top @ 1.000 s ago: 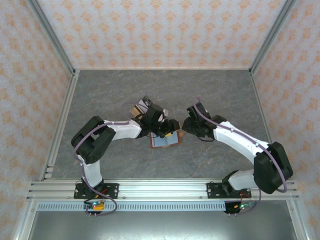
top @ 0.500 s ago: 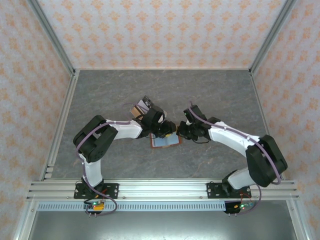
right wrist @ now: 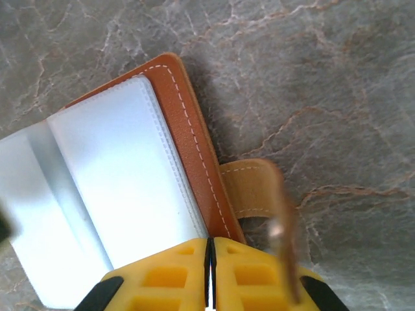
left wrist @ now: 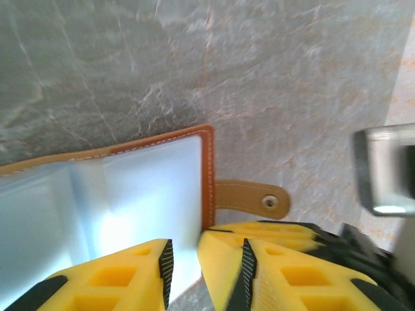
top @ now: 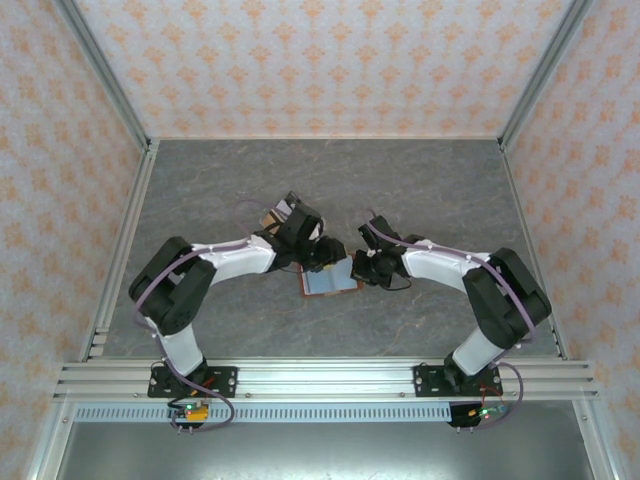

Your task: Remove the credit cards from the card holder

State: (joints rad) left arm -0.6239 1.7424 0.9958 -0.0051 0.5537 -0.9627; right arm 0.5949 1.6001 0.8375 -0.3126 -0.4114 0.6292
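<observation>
The top external camera sits high above and behind the arm bases. It looks steeply down over the whole table (top: 430, 190), with the near rail (top: 330, 375) at the bottom and the far wall (top: 320, 60) at the top. Each wrist camera rides very close above the tabletop and looks down past the tips of its own gripper, the left gripper (left wrist: 185, 272) and the right gripper (right wrist: 209, 272). All three views share the card holder (top: 330, 281) at mid-table, and both wrist views frame its stitched right edge and strap (left wrist: 249, 197).
</observation>
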